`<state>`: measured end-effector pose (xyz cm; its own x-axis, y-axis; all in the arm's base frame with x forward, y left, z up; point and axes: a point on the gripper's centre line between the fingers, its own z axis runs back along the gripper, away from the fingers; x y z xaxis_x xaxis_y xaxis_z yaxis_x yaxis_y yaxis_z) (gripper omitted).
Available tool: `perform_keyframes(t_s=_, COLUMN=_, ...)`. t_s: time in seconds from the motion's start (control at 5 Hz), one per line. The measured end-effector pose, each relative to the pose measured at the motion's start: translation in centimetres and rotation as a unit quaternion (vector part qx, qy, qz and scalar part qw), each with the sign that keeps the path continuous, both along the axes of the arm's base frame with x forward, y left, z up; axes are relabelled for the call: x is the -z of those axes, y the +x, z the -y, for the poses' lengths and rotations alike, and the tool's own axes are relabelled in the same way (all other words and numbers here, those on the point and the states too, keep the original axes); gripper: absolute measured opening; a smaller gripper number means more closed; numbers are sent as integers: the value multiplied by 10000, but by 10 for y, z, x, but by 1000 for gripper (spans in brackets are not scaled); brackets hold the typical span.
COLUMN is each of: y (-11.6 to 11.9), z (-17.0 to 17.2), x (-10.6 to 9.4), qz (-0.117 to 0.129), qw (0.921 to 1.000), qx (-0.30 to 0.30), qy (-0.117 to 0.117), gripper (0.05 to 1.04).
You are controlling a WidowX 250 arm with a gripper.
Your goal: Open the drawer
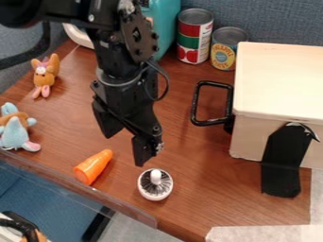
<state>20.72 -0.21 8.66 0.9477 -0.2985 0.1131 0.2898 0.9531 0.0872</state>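
Note:
The drawer unit is a cream-white box [277,80] at the right, with a black loop handle [195,105] on its left side. No gap shows between the drawer front and the box. Over the middle of the table hangs my black gripper [127,139], left of the handle and lower in the view, apart from it. Its two fingers are spread, with nothing between them. The box hides most of the drawer front.
An orange carrot [93,166] and a white toy mushroom [155,184] lie below the gripper. Plush toys [45,75] [16,130] sit at the left. Two cans [194,35] [227,47] stand behind the handle. Black tape [282,160] hangs down the box's front.

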Motion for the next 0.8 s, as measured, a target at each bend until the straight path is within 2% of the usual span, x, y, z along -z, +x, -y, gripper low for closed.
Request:
perform_keyframes(t_s=0.6, y=2, z=1, x=2, qz=-140, qw=9999, qx=-14, qy=-93, gripper=1001)
perform_keyframes(t_s=0.8, y=10, z=2, x=-5, qz=-25, qw=9999, qx=-78, qy=-135, gripper=1001)
